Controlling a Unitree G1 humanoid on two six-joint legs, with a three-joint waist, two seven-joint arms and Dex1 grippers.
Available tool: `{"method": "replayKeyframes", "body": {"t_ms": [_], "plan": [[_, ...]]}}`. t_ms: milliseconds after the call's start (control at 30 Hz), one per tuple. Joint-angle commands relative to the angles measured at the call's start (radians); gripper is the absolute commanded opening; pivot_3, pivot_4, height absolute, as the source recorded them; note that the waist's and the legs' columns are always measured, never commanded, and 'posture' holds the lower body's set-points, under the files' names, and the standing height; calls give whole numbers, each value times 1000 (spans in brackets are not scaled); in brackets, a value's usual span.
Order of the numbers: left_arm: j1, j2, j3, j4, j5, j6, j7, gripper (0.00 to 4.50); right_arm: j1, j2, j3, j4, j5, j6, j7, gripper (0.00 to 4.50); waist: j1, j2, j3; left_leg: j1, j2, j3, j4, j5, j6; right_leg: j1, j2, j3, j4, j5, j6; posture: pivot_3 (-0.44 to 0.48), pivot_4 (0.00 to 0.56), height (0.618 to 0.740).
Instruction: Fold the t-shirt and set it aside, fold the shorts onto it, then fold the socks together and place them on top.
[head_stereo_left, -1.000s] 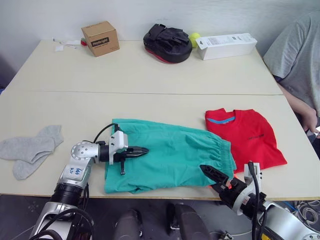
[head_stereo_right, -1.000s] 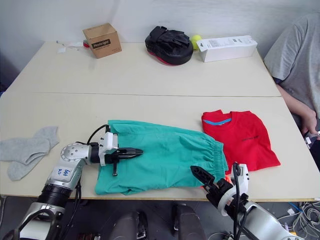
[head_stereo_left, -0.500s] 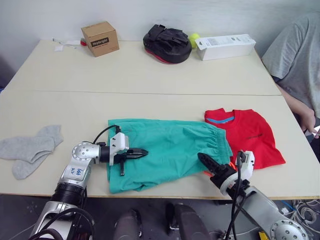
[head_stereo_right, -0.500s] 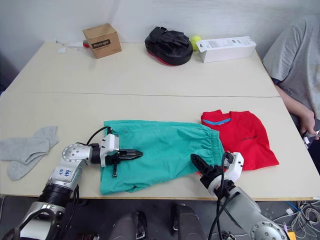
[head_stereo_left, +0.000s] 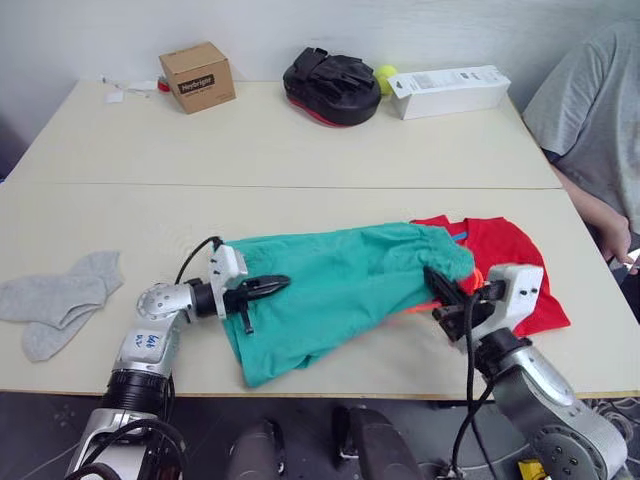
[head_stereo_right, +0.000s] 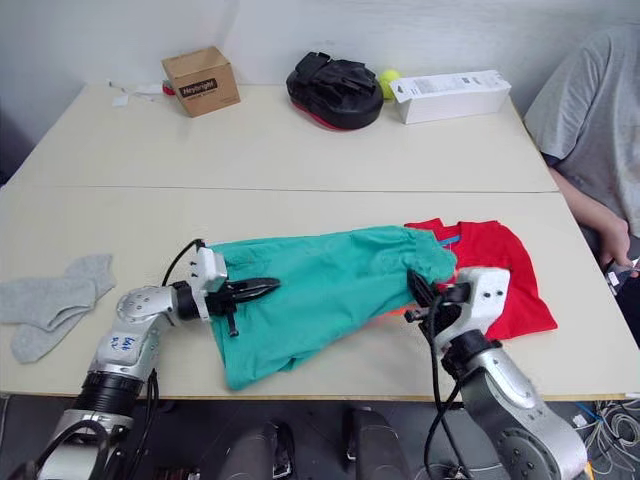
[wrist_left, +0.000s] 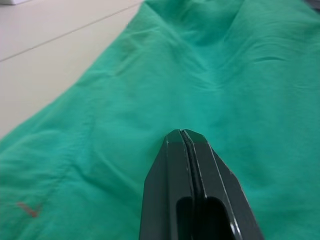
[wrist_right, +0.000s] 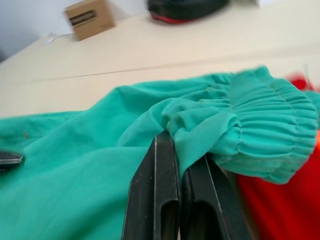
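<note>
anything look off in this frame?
Yes: the shorts lie bunched and skewed, their waistband lifted in the right claw and draped onto the t-shirt. The socks lie unfolded.

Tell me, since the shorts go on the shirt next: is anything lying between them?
Nothing visible: the gathered waist of the teal-green cloth shorts, pinched by the right end effector, already overlaps the folded red t-shirt.
</note>
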Motion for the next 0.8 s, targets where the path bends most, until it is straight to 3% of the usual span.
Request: {"method": "replayKeyframes", "body": {"t_ms": [33, 267, 467, 633, 800], "plan": [[9, 20, -23, -43, 16, 25, -3, 0, -90, -61, 105, -47, -213, -69, 141, 31, 0, 0, 0, 0, 0, 0, 0, 0, 0, 0, 0, 0, 0, 0, 0, 0, 150, 740], [14, 42, -59, -42, 64, 74, 21, 0, -305, -109, 298, 81, -493, -263, 438, 31, 2, 0, 0, -1, 0, 0, 0, 1, -3, -1, 0, -1, 1, -1, -1, 0, 150, 740], [26, 48, -63, -53, 79, 127, 48, 0, -438, -50, 363, 261, -444, -410, 743, 31, -1, 0, 0, 0, 0, 2, 2, 0, -3, 0, -1, -1, 1, -1, -1, 0, 150, 740], [60, 54, -44, -113, 67, 190, 93, 0, -535, 74, 453, 381, -470, -433, 863, 31, -1, 0, 0, 1, 1, 2, 4, 1, -3, -1, -1, -1, 5, -1, -3, 0, 150, 740], [114, 70, -7, -194, 36, 250, 124, 0, -531, 106, 485, 444, -482, -436, 946, 31, -1, 0, 0, 2, 1, 1, 5, 0, -3, -1, -2, -1, 9, -2, -5, 0, 150, 740]]}}
